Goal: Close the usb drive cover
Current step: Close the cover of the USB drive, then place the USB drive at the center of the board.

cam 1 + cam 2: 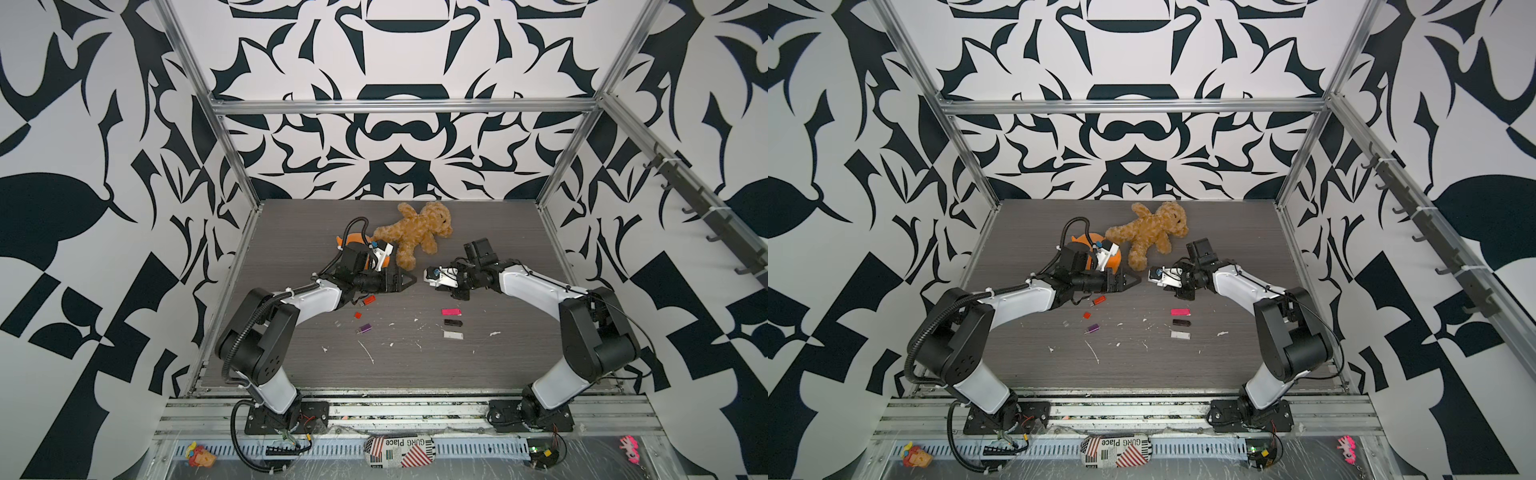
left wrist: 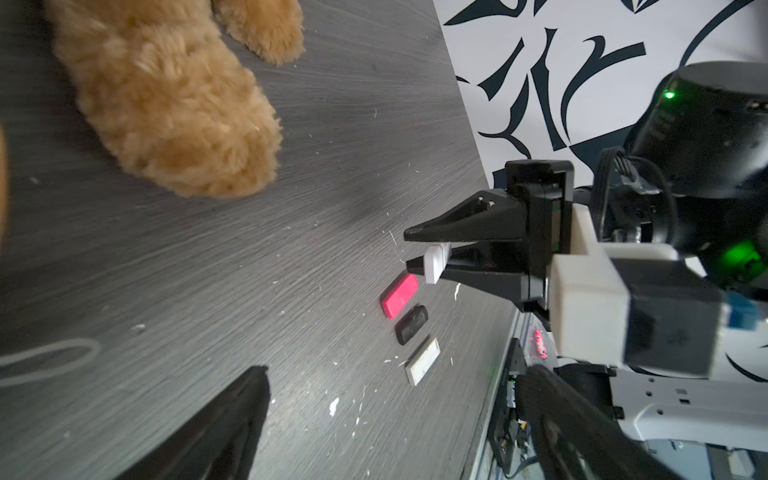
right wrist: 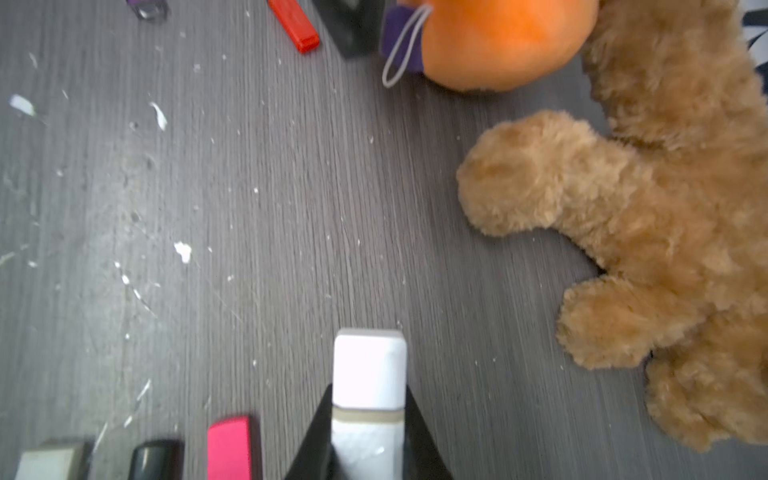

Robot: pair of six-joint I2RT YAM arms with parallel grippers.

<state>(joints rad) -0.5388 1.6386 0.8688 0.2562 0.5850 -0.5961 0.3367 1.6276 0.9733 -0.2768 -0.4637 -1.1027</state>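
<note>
Where it is: the white usb drive is up off the surface, pinched in the right tool. That's about 2 o'clock from the middle of the surface in both top views.
Right tool: clamped tight on the drive's body, with the cap end poking out past the tips.
Left tool: the left tool is spread wide with nothing in it. Its tips face the drive from 9 o'clock, near but apart.
Cover: looks on, or nearly on (a thin dull band shows between cap and body in the right wrist view, so I can't swear it's fully seated).
Handling: my guess is tiny, light, stiff hard plastic, and a bit slick. An off-axis shove could twist it in the pinch. I'd hold the flat sides of the body and press the cap straight along the length.
Neighbours: the teddy bear is at 11 o'clock of the right tool. The orange round thing is at 10 o'clock of the left tool, partly behind that arm.
Loose bits: the red drive, red cap and purple drive lie at 7 to 8 o'clock of the left tool. The pink drive, black drive and pale drive sit in a row at 5 o'clock of the right tool.
In the way: nothing between the two tools. The bear's leg is close but soft (the white crumbs look harmless).
</note>
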